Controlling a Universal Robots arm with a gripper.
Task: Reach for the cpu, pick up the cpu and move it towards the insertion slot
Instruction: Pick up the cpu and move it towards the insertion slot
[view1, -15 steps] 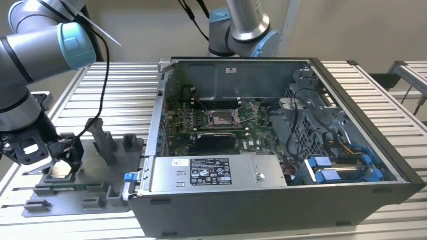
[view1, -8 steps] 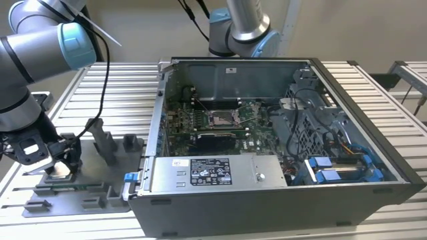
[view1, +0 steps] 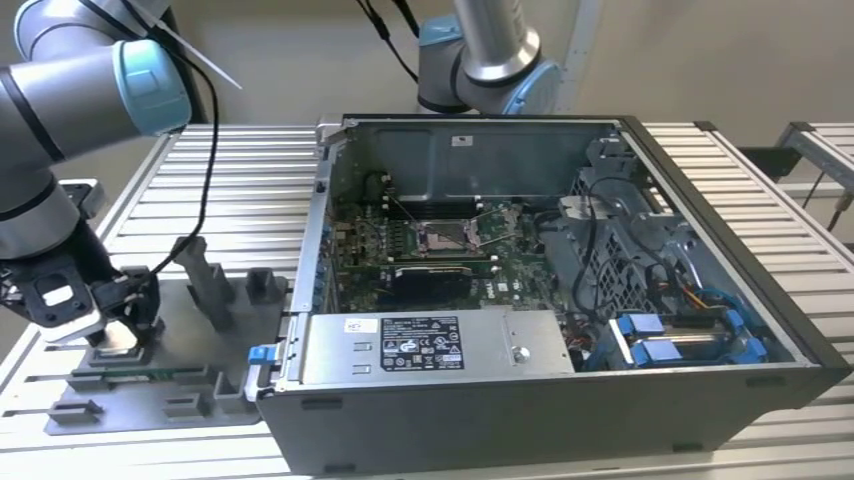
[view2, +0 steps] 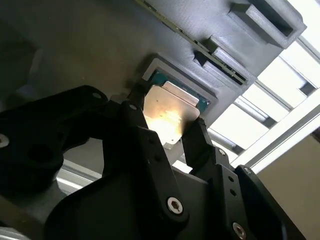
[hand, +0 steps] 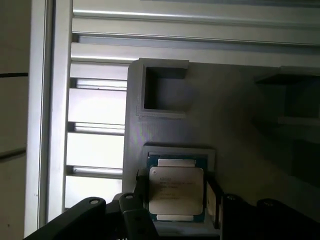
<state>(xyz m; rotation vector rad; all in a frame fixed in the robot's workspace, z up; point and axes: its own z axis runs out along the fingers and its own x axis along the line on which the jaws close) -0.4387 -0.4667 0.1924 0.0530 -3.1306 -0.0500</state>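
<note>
The cpu (hand: 176, 192), a small square chip with a silvery top, lies in its nest on the grey tray (view1: 187, 345) at the exterior view's left. My gripper (view1: 118, 335) is down over it. In both wrist views the black fingers (hand: 141, 187) sit against two opposite edges of the cpu (view2: 167, 120), so the gripper (view2: 167, 111) is shut on it while it rests in the nest. The insertion slot (view1: 445, 236), a silver-framed socket with a dark centre, is on the green board inside the open computer case, well to the exterior view's right of the gripper.
Upright grey fixture blocks (view1: 207, 275) stand on the tray between gripper and case wall (view1: 310, 270). An empty square pocket (hand: 165, 92) lies beside the cpu's nest. A power supply (view1: 427, 345) fills the case's near side. A second arm (view1: 487, 50) stands behind the case.
</note>
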